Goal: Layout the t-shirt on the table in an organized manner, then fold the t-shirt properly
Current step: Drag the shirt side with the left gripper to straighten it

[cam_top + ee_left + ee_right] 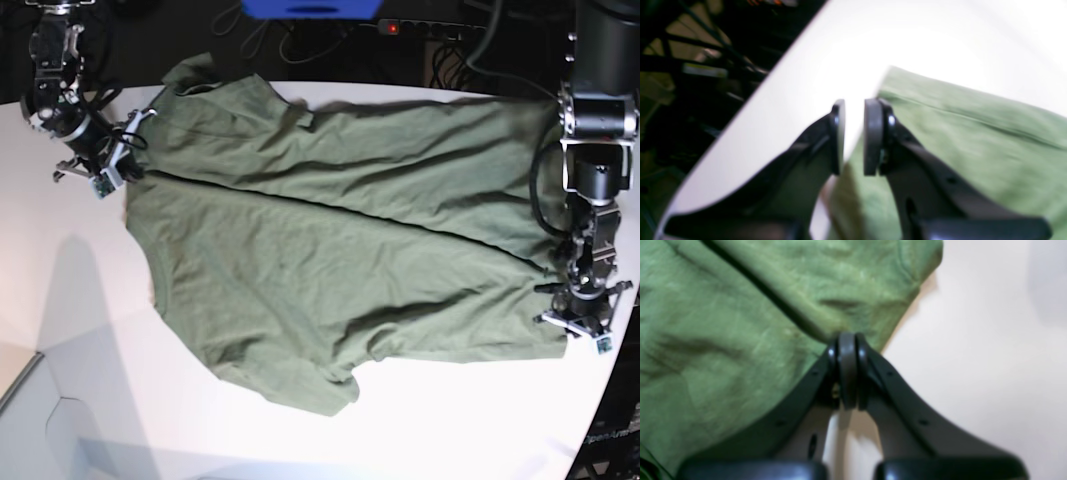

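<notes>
T-shirt (340,250), olive green and wrinkled, lies spread across most of the white table (80,300), one long crease running along its length, so the layout looks largely done. The right gripper (847,373) has its jaws pressed together at the shirt's edge (whether cloth is pinched I cannot tell). The left gripper (853,136) stands narrowly parted over the hem corner, gripping nothing, likely ready to pinch.

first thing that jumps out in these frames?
The olive t-shirt sprawls across most of the white table, with a long fold ridge running across it. The right gripper is shut at the shirt's edge, at the base view's left. The left gripper hangs slightly parted at the opposite edge.
</notes>
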`<state>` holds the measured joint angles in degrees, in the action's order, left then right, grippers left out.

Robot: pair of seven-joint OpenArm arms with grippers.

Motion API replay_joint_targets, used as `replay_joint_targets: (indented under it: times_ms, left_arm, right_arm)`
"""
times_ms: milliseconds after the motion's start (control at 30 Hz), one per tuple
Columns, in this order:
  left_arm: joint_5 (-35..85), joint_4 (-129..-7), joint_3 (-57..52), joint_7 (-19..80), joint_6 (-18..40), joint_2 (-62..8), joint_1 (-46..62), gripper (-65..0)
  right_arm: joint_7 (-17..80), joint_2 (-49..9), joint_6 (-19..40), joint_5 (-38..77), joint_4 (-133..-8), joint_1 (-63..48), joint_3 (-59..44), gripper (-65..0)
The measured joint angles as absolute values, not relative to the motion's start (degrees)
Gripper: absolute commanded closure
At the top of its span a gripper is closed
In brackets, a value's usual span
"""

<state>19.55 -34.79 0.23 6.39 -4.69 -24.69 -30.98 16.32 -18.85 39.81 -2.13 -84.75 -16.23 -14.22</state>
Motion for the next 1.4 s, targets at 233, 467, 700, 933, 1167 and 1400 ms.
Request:
replay_joint_targets:
  times_ms: [233, 467, 700, 933, 1167, 1400]
  left_arm:
    - [19.81, -57.91, 0.27, 15.99, -4.86, -23.09, -17.87, -9.5]
    - [19.53, -67.11, 0.05, 20.58, -5.02, -21.71, -12.25, -9.5]
    - [19.46, -79.0, 0.21, 24.73, -5.3, -20.43, -2.02, -9.5]
    - [19.29, -97.47, -7.49, 31.97, -5.45, -19.92, 7.92, -9.5]
    - [19.46, -107.18, -14.26, 42.98, -4.27, -18.9, 18.31, -9.5]
    - [19.09, -104.31, -17.26, 45.5, -4.29, -19.05, 23.81, -9.4]
  right_arm:
    - [18.96, -16.95, 39.64, -4.32, -87.59, -15.86, -14.2, 0.0]
    - [20.64, -11.44, 39.99, -4.86, -96.36, -15.42, -18.98, 0.0]
    - [28.12, -9.67, 40.36, -5.21, -97.45, -8.82, -19.14, 0.0]
    - [32.8, -8.88, 40.16, -4.91, -93.19, -1.63, -17.39, 0.0]
    - [32.99, -8.62, 40.21, -4.82, -84.84, 1.56, -14.09, 0.0]
    - [33.01, -7.49, 40.21, -4.91, -78.13, 5.82, -13.93, 0.0]
